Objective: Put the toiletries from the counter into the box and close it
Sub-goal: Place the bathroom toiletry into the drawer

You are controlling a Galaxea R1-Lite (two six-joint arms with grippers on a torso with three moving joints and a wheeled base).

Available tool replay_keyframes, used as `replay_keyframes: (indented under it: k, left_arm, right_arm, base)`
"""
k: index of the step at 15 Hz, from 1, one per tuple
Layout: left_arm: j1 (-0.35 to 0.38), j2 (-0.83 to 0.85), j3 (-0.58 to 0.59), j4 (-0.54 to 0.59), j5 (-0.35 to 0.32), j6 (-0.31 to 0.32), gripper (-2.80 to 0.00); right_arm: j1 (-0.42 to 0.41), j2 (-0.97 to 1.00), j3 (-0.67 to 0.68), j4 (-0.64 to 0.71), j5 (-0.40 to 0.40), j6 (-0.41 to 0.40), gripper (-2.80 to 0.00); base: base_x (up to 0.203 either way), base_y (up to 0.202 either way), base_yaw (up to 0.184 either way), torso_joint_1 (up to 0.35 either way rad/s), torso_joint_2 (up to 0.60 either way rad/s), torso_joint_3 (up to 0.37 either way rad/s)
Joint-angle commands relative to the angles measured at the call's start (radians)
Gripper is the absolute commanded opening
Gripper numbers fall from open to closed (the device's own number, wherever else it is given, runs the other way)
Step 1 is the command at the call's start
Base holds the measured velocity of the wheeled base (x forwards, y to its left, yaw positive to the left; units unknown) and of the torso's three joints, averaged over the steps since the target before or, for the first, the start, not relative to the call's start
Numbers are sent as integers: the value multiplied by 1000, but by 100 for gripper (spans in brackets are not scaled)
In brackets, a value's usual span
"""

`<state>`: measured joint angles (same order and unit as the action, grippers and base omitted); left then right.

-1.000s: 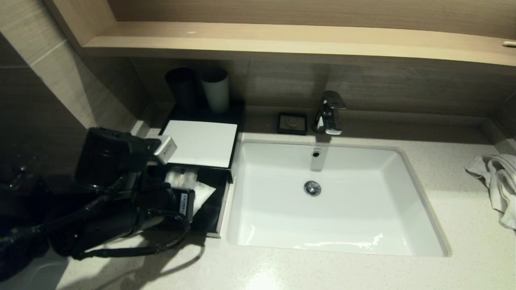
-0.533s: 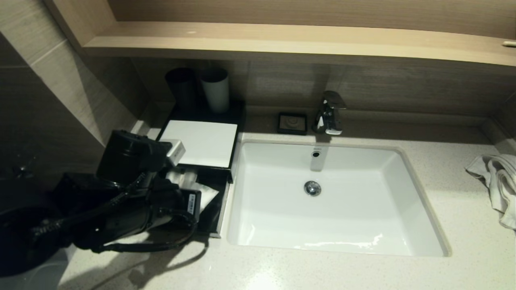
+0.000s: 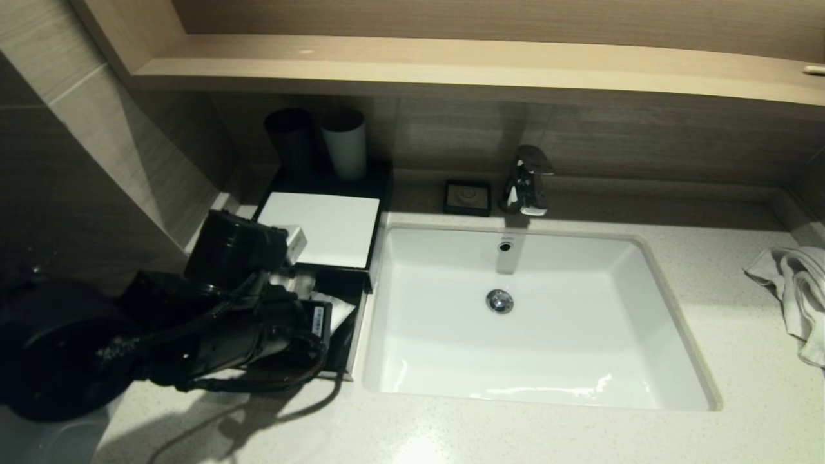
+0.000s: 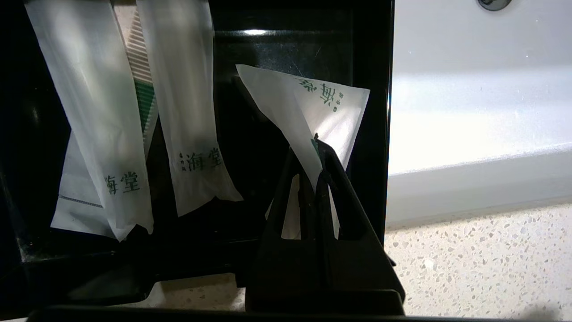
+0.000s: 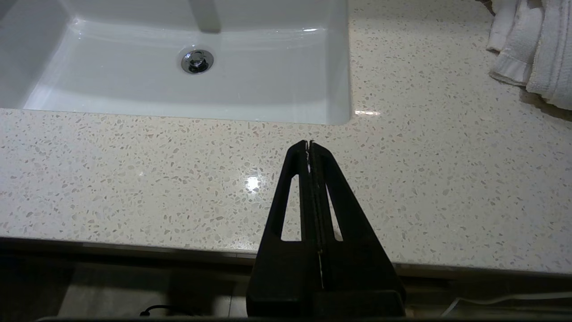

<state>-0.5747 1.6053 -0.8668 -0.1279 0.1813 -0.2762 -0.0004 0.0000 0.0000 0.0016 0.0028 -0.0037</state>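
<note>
My left pincer (image 4: 318, 150) is clenching a short translucent packet (image 4: 313, 107) by its lower edge, holding it tilted over the open black drawer (image 4: 268, 53) of the box (image 3: 322, 227), hard against the drawer wall that runs beside the basin (image 3: 535, 322). In the wrist view the packet is fanning up from between my fingertips (image 4: 328, 154), green printed characters showing near its upper corner. Two long slim packets (image 4: 96, 129) are lying side by side deeper in the drawer, with another piece showing green and white stripes peeking out between and beneath them. From the head view my left arm is covering most of the drawer, and the box's white panel (image 3: 329, 225) is sitting just behind it, with a black cup (image 3: 291, 138) and a white cup (image 3: 345, 145) standing at the back. My right pincer (image 5: 309, 145) is hanging clenched on nothing, above the front edge of the speckled bench (image 5: 178, 179), near the basin's corner. A white towel (image 3: 796, 290) is lying crumpled at the far right.
</note>
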Motion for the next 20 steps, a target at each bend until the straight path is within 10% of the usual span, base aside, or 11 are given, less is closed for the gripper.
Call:
replay_keyframes:
  k: [1, 20]
  left_arm:
    - [7, 26, -21, 0, 1, -2, -280]
    - [52, 146, -121, -34, 2, -47, -280]
  right_arm:
    - [-1, 0, 0, 0, 0, -1, -280]
    - [-1, 0, 0, 0, 0, -1, -280]
  base:
    - [0, 0, 0, 0, 0, 0]
    - [0, 0, 0, 0, 0, 0]
